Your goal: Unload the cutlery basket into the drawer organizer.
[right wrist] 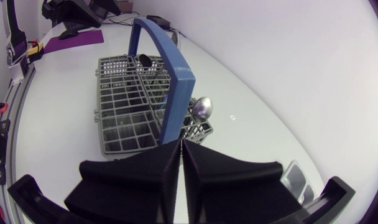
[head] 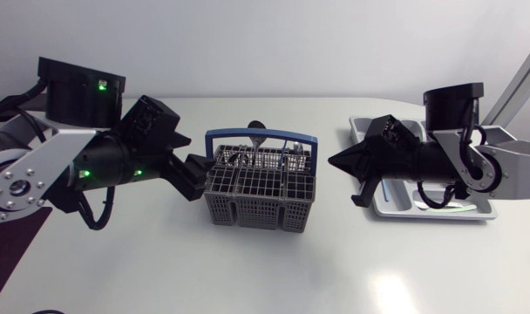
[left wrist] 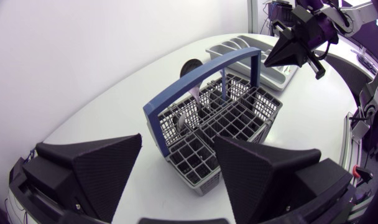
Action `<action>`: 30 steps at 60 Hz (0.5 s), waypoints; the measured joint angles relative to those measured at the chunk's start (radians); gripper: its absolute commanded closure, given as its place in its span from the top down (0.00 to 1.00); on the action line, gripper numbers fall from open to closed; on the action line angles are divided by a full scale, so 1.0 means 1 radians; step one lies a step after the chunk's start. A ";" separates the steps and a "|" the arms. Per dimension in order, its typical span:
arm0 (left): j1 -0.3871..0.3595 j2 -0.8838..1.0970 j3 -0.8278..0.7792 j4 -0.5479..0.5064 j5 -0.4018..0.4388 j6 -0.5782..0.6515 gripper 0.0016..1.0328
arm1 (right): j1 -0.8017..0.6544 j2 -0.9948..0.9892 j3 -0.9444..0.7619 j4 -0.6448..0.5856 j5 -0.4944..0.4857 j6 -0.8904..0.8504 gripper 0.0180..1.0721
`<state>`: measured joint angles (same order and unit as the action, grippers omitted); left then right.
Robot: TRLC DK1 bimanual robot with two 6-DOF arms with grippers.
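Looks only partway done, as a judgement. To the right of the cutlery basket, well apart from it, can make out the drawer organizer with a few long pieces already lying in its compartments, though cannot tell which kinds. Inside the basket, at its far side just behind the blue handle, can see a spoon standing bowl up, and near it some dark pieces in the back compartments, so must count several as not yet unloaded. Cannot find anything in the near compartments. In the air up and to the left of the basket, clear of it, find the left end effector, fingers spread wide with nothing between them. Between the basket and the organizer, find the right end effector, fingers pressed together to a point, gripping nothing, aimed at the basket's right side. For room: plenty of bare table in front of the basket, and a free gap on its right for carrying pieces across. Should mind the handle arching over the basket's middle, as probably blocks a straight reach from above there. Should mind also the organizer's raised rim, and the table edge not far behind the basket.
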<state>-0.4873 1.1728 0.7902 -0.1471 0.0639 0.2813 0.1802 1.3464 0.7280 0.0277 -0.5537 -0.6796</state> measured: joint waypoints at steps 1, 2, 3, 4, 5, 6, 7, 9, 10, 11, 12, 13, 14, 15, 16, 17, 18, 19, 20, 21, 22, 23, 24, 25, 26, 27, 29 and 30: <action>0.000 -0.002 0.000 -0.009 0.000 0.003 0.90 | 0.000 0.005 0.004 0.000 0.000 0.000 0.09; 0.000 -0.002 0.000 -0.018 0.000 0.007 0.90 | 0.000 0.009 0.007 0.001 0.000 0.002 0.09; 0.000 -0.003 0.000 -0.028 0.000 0.008 0.90 | 0.000 0.013 0.010 0.002 0.000 0.003 0.09; 0.000 -0.003 -0.001 -0.037 0.001 0.012 0.90 | 0.000 0.019 0.014 0.003 0.000 0.004 0.09; 0.000 -0.003 -0.004 -0.043 0.002 0.019 0.90 | 0.000 0.025 0.020 0.003 -0.001 0.006 0.09; 0.001 -0.003 -0.008 -0.047 0.003 0.026 0.90 | 0.000 0.031 0.026 0.003 -0.002 0.008 0.09; 0.002 -0.003 -0.012 -0.054 0.004 0.034 0.90 | 0.000 0.038 0.031 0.003 -0.004 0.010 0.09; 0.002 -0.003 -0.021 -0.066 0.004 0.045 0.90 | 0.000 0.052 0.044 0.004 -0.006 0.018 0.09; 0.003 -0.002 -0.027 -0.073 0.004 0.056 0.90 | 0.000 0.060 0.052 0.004 -0.010 0.020 0.09; 0.004 0.000 -0.033 -0.079 0.004 0.064 0.90 | 0.000 0.070 0.061 0.004 -0.012 0.024 0.09; 0.005 0.001 -0.039 -0.082 0.004 0.072 0.90 | 0.000 0.078 0.069 0.005 -0.017 0.026 0.09; 0.005 0.004 -0.047 -0.085 0.004 0.081 0.90 | 0.000 0.086 0.077 0.006 -0.020 0.030 0.09; 0.005 0.006 -0.055 -0.088 0.004 0.089 0.90 | 0.000 0.094 0.085 0.006 -0.023 0.034 0.09; 0.005 0.009 -0.063 -0.089 0.004 0.097 0.90 | 0.000 0.103 0.093 0.006 -0.024 0.037 0.09; 0.005 0.014 -0.074 -0.090 0.004 0.108 0.90 | 0.000 0.113 0.104 0.006 -0.027 0.044 0.09; 0.005 0.019 -0.081 -0.092 0.004 0.115 0.90 | 0.000 0.122 0.113 0.006 -0.027 0.047 0.09; 0.005 0.026 -0.089 -0.096 0.004 0.122 0.90 | 0.000 0.130 0.122 0.006 -0.027 0.052 0.09; 0.005 0.034 -0.095 -0.097 0.004 0.130 0.90 | 0.000 0.139 0.132 0.006 -0.029 0.054 0.09; 0.005 0.045 -0.102 -0.100 0.005 0.141 0.90 | 0.000 0.149 0.143 0.006 -0.031 0.060 0.09; 0.005 0.055 -0.108 -0.100 0.006 0.148 0.90 | 0.000 0.158 0.151 0.006 -0.033 0.065 0.09; 0.005 0.065 -0.113 -0.100 0.007 0.155 0.90 | 0.000 0.166 0.161 0.006 -0.036 0.070 0.09; 0.005 0.076 -0.117 -0.100 0.007 0.164 0.90 | 0.000 0.173 0.169 0.006 -0.041 0.074 0.09; 0.005 0.088 -0.121 -0.100 0.007 0.170 0.90 | 0.000 0.181 0.179 0.006 -0.044 0.079 0.09; 0.005 0.103 -0.124 -0.100 0.008 0.177 0.90 | 0.000 0.190 0.190 0.006 -0.048 0.085 0.09; 0.005 0.113 -0.126 -0.100 0.008 0.185 0.90 | 0.000 0.198 0.198 0.006 -0.050 0.090 0.09; 0.005 0.130 -0.128 -0.099 0.008 0.192 0.90 | 0.000 0.205 0.207 0.006 -0.051 0.094 0.09; 0.005 0.157 -0.128 -0.097 0.009 0.200 0.90 | 0.001 0.217 0.222 0.003 -0.054 0.102 0.09; 0.008 0.174 -0.129 -0.090 0.010 0.203 0.90 | 0.002 0.222 0.229 0.002 -0.058 0.105 0.09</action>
<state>-0.4797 1.3468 0.6617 -0.2367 0.0742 0.4847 0.1818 1.5688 0.9573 0.0292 -0.6113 -0.5747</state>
